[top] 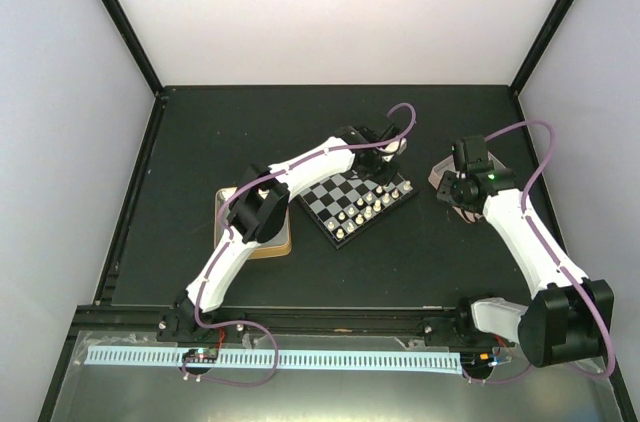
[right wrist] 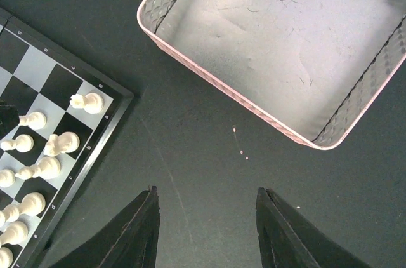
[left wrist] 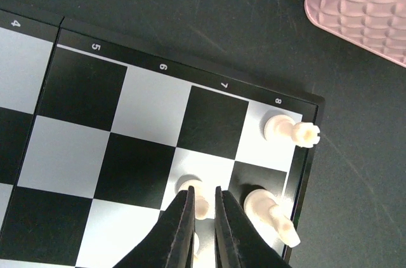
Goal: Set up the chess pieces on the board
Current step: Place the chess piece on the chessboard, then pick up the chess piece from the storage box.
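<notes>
The board (top: 322,200) lies tilted in the middle of the table, with cream-white chess pieces (top: 372,200) along its right side. My left gripper (top: 383,170) reaches over the board's far right corner. In the left wrist view it (left wrist: 204,190) is slightly open over a white pawn (left wrist: 202,203) that stands on a white square beside the row marked 7. A white rook (left wrist: 288,129) leans on the corner square and another white piece (left wrist: 269,211) tilts just right of the fingers. My right gripper (right wrist: 206,192) hangs open over bare table right of the board (right wrist: 38,65), holding nothing.
A pinkish silver tray (right wrist: 279,39) with nothing in it sits right of the board, near its corner (left wrist: 361,7). A gold-rimmed tin (top: 225,204) lies left of the board, partly under the left arm. Black frame posts edge the dark table.
</notes>
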`<action>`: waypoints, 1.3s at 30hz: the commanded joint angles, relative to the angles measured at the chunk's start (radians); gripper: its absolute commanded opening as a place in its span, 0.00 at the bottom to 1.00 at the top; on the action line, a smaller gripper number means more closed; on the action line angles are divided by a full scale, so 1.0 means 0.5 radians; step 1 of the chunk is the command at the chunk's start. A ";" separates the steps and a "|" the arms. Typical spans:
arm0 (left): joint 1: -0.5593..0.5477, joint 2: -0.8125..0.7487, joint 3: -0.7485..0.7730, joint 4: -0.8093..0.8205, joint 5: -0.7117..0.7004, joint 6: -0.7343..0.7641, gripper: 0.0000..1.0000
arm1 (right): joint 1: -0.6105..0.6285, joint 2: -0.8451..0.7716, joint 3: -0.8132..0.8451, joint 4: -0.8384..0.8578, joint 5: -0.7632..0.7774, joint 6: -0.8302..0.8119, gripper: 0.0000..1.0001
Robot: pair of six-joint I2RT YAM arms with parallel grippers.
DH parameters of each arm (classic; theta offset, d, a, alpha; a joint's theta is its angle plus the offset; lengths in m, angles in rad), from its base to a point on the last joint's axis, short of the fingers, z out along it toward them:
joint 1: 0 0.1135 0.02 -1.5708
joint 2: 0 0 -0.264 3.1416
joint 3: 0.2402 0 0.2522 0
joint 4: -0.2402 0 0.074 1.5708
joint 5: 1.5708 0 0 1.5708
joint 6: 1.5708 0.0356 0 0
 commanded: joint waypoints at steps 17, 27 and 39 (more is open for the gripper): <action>0.052 -0.297 0.171 -0.011 0.056 -0.030 0.28 | -0.012 0.071 0.082 0.036 -0.042 -0.048 0.44; 0.309 -1.206 -0.876 -0.088 -0.292 -0.330 0.28 | -0.009 0.147 0.129 0.117 -0.211 -0.053 0.44; 0.781 -2.429 -2.462 0.427 -0.068 -1.252 0.41 | 0.011 0.224 0.118 0.174 -0.283 0.023 0.43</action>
